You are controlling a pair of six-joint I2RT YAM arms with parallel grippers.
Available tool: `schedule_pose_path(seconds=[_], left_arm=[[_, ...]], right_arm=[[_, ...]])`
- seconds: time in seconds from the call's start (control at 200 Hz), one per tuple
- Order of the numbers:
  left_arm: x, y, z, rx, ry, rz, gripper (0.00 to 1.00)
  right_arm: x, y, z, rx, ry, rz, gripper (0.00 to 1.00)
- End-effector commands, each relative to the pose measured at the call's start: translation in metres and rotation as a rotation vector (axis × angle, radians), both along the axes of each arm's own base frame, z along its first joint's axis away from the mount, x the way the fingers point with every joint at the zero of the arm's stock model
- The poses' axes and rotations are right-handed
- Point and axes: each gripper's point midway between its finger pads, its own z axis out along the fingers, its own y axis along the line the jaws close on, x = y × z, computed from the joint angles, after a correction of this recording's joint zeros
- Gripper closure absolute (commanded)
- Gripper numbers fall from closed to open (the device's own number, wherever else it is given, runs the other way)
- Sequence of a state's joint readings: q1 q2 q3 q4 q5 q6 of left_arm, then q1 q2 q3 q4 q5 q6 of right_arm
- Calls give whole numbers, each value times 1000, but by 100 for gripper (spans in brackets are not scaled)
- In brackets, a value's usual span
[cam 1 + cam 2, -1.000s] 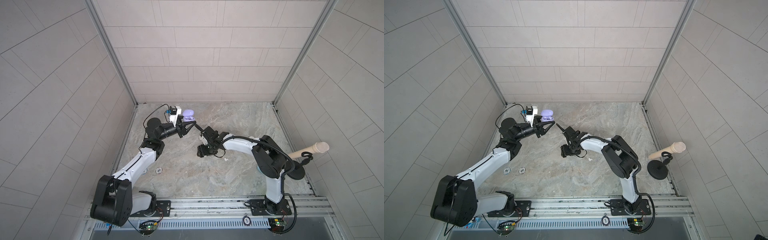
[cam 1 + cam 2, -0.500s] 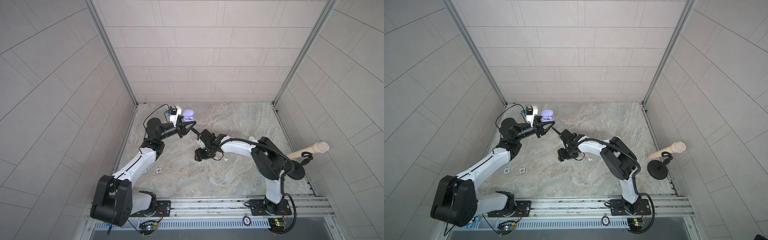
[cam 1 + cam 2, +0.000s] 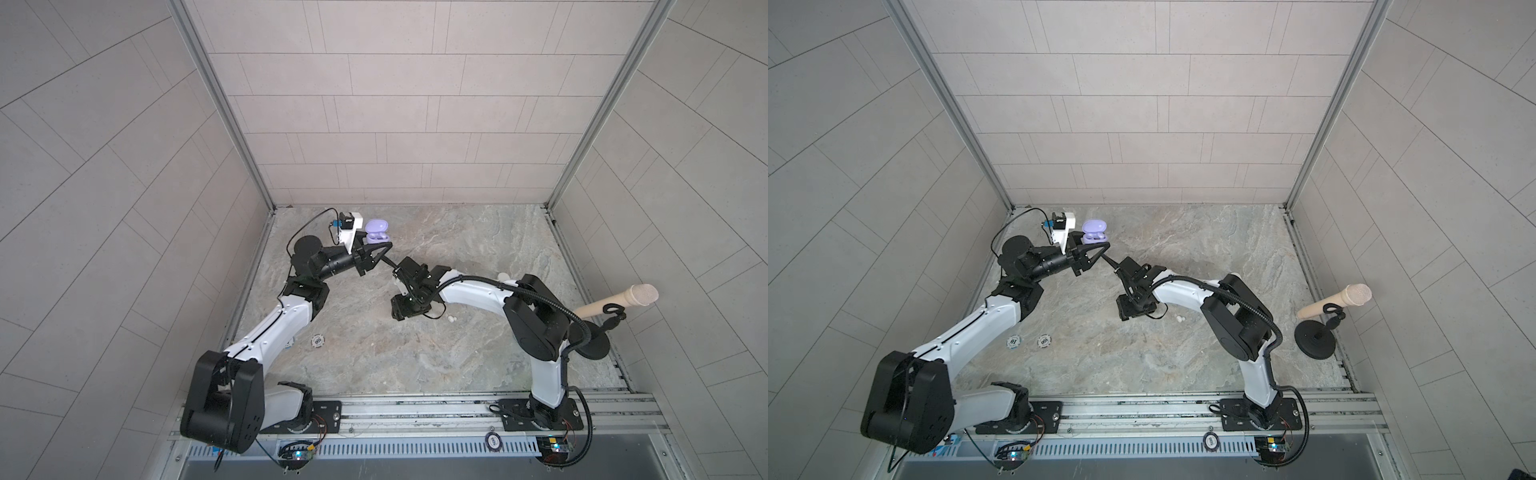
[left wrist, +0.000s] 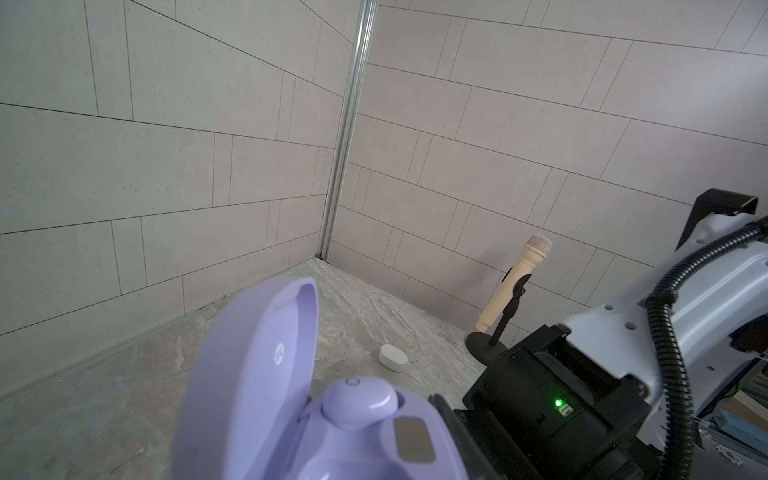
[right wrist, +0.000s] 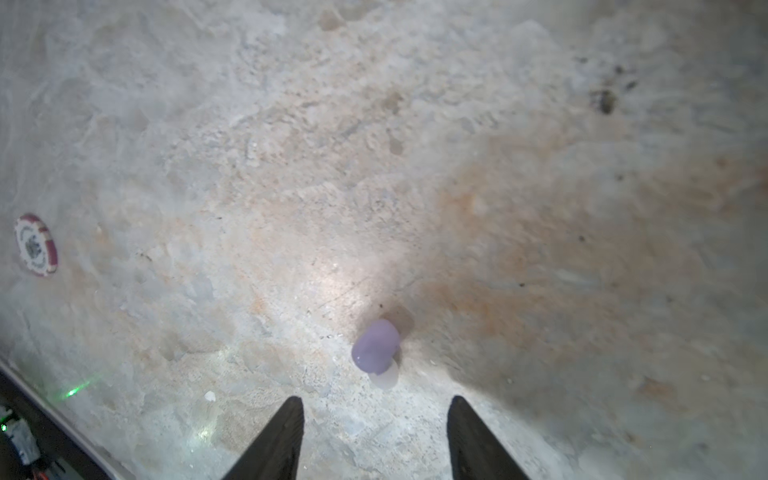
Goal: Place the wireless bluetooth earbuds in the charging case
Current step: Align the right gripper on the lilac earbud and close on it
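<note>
1. Over the last second the right arm's wrist has edged a little toward the left arm. The left arm and the lilac charging case [image 3: 377, 232] sit where they were.
2. The right end effector [image 5: 375, 400] points down at the tabletop [image 3: 457, 374]. Its two dark fingers are spread, with nothing between them.
3. A loose lilac earbud [image 5: 376, 347] lies on the tabletop just beyond those fingertips, in line with the gap and touched by neither. A pale tip shows at the end nearer the fingers.
4. The left end effector [image 3: 383, 249] is rolled on its side near the far-left corner of the tabletop. It is pressed together on the lower shell of the lilac charging case, and one dark fingertip shows at the right side of the case in the left wrist view.
5. The case's lid stands open, and a seated lilac earbud [image 4: 359, 401] fills one well. The other well is cut off by the picture's edge.
6. A white earbud [image 3: 1180, 319] lies toward the middle of the tabletop, near the right forearm. It is too small to tell whether it is one bud or two.
7. A closed white case [image 4: 393, 357] rests toward the right edge.
8. Two poker chips [image 3: 1043, 341] lie side by side near the left edge.
</note>
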State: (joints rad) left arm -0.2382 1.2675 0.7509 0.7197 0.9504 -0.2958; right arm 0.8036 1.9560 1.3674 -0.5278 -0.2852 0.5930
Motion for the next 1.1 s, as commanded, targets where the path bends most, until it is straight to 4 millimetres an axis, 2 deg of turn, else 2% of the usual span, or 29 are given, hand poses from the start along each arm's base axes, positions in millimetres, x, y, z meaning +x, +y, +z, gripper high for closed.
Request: schedule_pose_path(seconds=[0.0, 0.16, 0.385, 0.531, 0.736, 1.096], left_arm=[[-6, -2, 15, -8, -53, -20, 90], [-4, -1, 13, 3, -47, -14, 91], [0, 0, 14, -1, -43, -13, 91], [0, 1, 15, -13, -43, -16, 91], [0, 3, 16, -19, -49, -11, 91], [0, 3, 15, -26, -46, -11, 91]], right_arm=[[3, -2, 16, -48, -51, -54, 49], [5, 8, 16, -83, -84, -81, 53], [14, -1, 11, -170, -110, -159, 61], [17, 3, 6, -186, -105, -170, 62], [15, 12, -7, -202, -75, -160, 66], [9, 8, -22, -259, -50, -151, 71]])
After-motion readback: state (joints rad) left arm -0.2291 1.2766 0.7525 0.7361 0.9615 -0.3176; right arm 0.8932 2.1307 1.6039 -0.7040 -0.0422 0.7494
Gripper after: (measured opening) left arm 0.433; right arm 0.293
